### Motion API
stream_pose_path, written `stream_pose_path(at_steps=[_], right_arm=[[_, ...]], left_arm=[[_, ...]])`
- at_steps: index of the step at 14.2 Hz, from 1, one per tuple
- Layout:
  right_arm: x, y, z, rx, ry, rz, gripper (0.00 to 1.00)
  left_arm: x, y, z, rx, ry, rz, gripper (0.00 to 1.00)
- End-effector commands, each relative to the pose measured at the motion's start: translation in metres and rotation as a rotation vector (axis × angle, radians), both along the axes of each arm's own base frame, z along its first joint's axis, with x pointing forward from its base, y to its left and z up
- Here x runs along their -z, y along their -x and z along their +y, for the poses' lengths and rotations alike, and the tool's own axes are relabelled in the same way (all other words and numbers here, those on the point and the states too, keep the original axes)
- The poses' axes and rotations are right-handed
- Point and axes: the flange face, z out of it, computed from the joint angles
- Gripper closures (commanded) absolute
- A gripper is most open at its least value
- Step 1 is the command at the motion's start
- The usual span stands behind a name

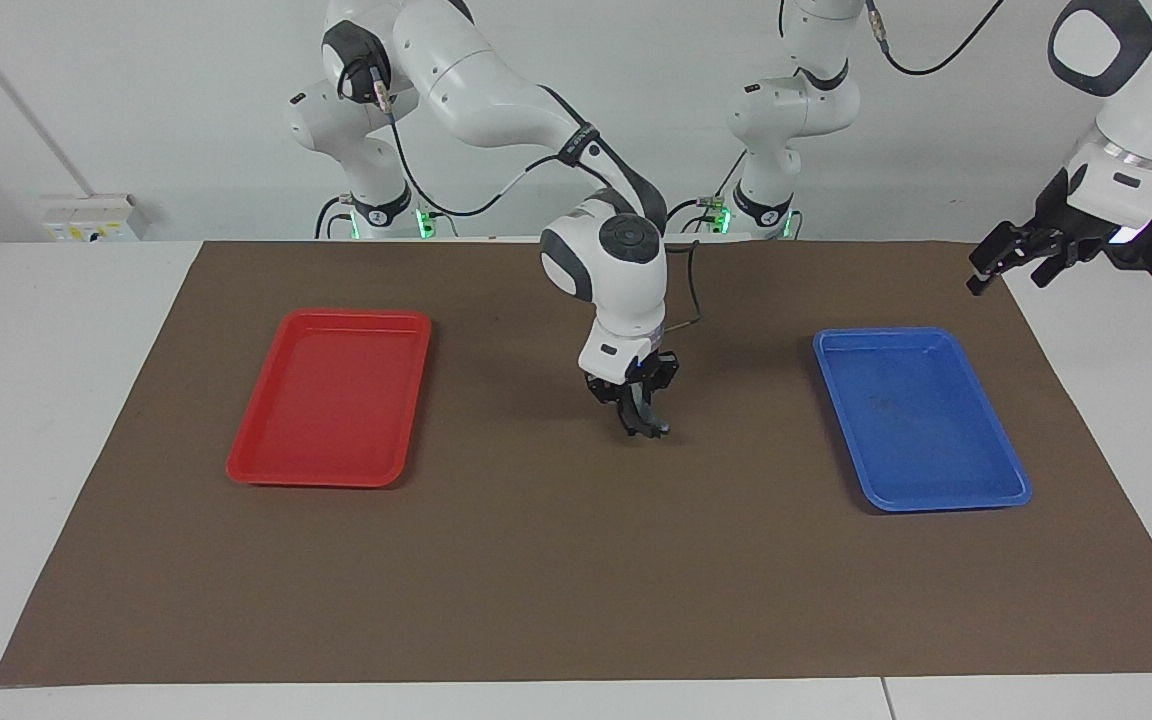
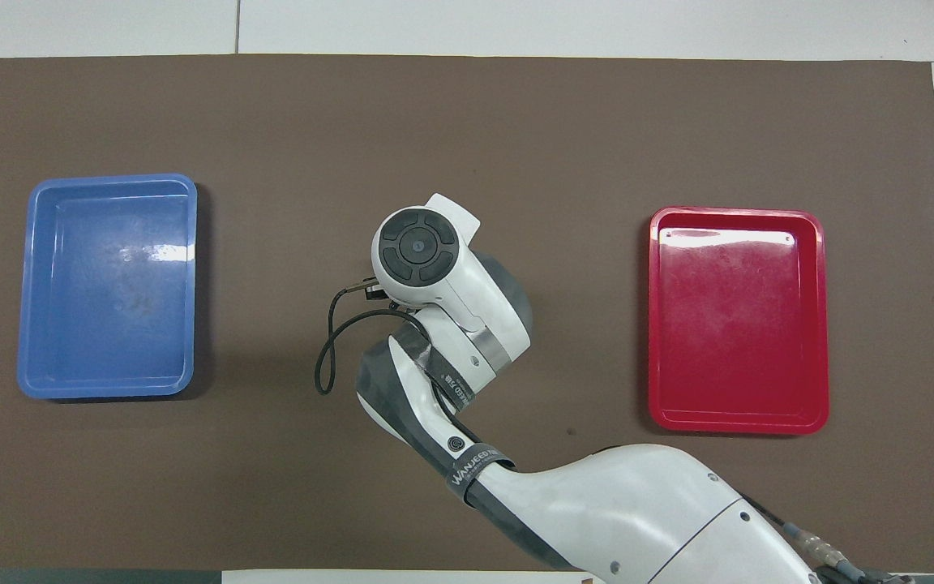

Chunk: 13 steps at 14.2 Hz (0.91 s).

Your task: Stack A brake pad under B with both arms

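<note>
B (image 1: 652, 428), the curved black pad, is clenched in the right claw (image 1: 636, 408) at the middle of the brown mat (image 1: 536, 580), between the two trays. From its base, the right arm arches up and out over the worktop (image 1: 36, 400), then drops through a bent wrist so the claw points steeply down, low over the mat. Whether B touches anything beneath it cannot be told. The A brake pad cannot be made out under the claw. The left arm waits, raised high, its released claw (image 1: 1006, 278) spread wide over the mat's edge at that arm's end of the worktop. Farther out lie the blue tray (image 1: 936, 505) at the left arm's end and the red tray (image 1: 256, 470) at the right arm's.
</note>
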Motion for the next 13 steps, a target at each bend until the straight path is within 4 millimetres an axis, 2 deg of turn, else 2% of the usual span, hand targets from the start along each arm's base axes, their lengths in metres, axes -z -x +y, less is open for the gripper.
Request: stream_pose_path(at_steps=[1,7,9,11,13], right_arm=[[0.007,0.008,-0.010,0.002,0.001,-0.020,1.00],[0.014,0.015,-0.015,-0.020,0.015,-0.006,1.00],[0.018,0.018,-0.017,-0.021,0.015,-0.007,1.00],[0.020,0.020,-0.018,-0.023,0.017,-0.004,0.98],[0.021,0.022,-0.019,-0.021,0.019,-0.002,0.96]], left_arm=[[0.008,0.005,-0.004,0.011,0.011,0.019,0.00],[0.007,0.003,-0.021,0.021,0.004,0.011,0.00],[0.001,0.002,-0.024,0.027,-0.014,-0.002,0.00],[0.000,0.002,-0.038,0.037,-0.037,-0.001,0.00],[-0.001,0.002,-0.038,0.023,-0.039,-0.001,0.00]])
